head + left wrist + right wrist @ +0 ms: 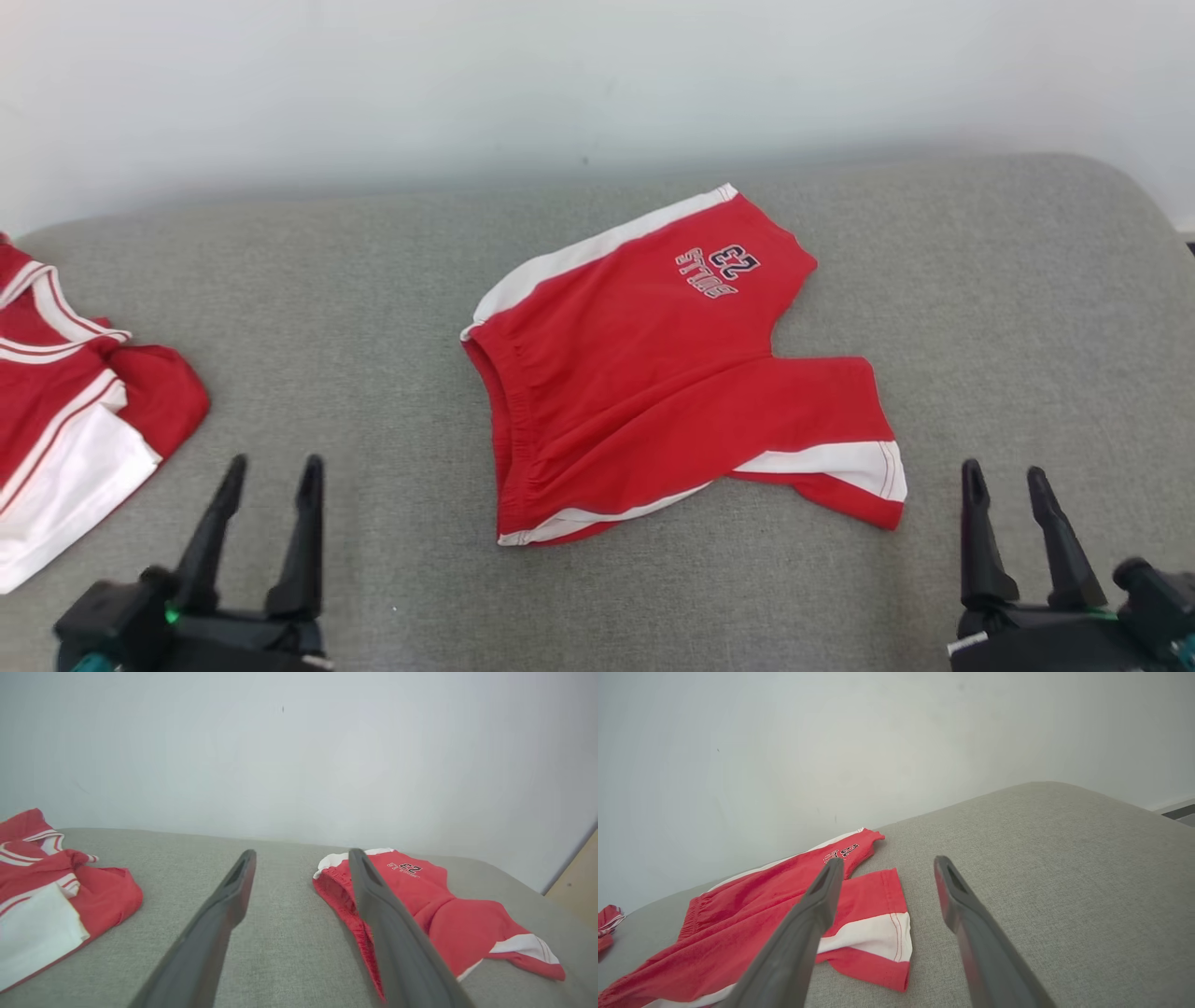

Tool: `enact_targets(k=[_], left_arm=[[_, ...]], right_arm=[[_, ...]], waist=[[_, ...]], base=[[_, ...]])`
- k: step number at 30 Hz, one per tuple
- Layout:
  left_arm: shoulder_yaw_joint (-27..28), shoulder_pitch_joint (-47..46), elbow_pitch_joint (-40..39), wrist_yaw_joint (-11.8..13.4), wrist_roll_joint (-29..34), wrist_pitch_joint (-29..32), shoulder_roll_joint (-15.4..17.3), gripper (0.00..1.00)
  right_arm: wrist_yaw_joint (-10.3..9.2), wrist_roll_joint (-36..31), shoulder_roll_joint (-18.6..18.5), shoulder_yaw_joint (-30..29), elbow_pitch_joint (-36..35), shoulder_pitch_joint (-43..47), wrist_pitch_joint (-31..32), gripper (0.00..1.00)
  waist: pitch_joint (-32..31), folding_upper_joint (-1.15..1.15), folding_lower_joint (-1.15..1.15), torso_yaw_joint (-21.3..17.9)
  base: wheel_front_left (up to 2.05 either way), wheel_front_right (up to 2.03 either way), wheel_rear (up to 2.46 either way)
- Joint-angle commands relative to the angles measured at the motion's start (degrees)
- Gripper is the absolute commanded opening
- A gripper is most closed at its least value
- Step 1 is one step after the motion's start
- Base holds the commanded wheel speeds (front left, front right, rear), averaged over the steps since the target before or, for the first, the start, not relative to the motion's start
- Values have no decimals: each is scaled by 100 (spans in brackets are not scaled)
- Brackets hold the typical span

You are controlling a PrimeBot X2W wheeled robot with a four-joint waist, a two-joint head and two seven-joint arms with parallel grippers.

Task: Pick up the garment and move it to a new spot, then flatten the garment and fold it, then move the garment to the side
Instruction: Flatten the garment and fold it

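**Step in hand.** The red fabric shorts with white side stripes and a printed number (pixel 635 392) are found near the middle of the grey woven upholstered surface (pixel 373 280). They are loosely spread and not folded, and one leg is splayed toward the right with its end rumpled. No hold is established. The step is judged to be either the first pick-up or the flattening; which of the two cannot be settled.

**Next move.** Both grippers would need to be brought inward to the cloth edges, to the waistband on the left and the leg hem on the right, and then closed.

**Positions.**
- The left gripper (pixel 273 464) is seen at the near left with its fingers set well apart and empty. It is left of the waistband and clear of it.
- The right gripper (pixel 1004 471) is likewise spread wide and empty. It is just beyond the rumpled leg hem and is not touching it.
- A second red-and-white garment (pixel 65 411) is noted at the far left, well apart from the shorts.
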Motion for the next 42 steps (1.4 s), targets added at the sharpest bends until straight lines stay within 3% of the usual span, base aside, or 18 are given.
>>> enact_targets(k=[1, 9, 21, 38, 42], left_arm=[[101, 135, -36, 8, 128, -20, -40, 100], [958, 715, -213, 8, 940, -20, -368, 100], [1450, 1397, -257, 9, 1502, -20, -611, 100], [918, 1117, -78, 9, 1375, -20, -473, 100], [521, 991, -33, 9, 1239, -20, -386, 100]], right_arm=[[-13, -69, 14, -38, -70, 92, -29, 100], [-13, -329, 183, -294, -436, 552, -48, 100], [-13, -523, 340, -481, -524, 972, -56, 100], [-13, -615, 200, -321, -278, 818, -50, 100], [-13, -619, 66, -241, -127, 662, 12, 100]], waist=[[-78, 0, 1, 70], [-175, 0, 1, 121], [-385, 0, 1, 193], [-545, 0, 1, 209], [-538, 0, 1, 182]], base=[[0, 0, 0], [0, 0, 0], [0, 0, 0], [0, 0, 0], [0, 0, 0]])
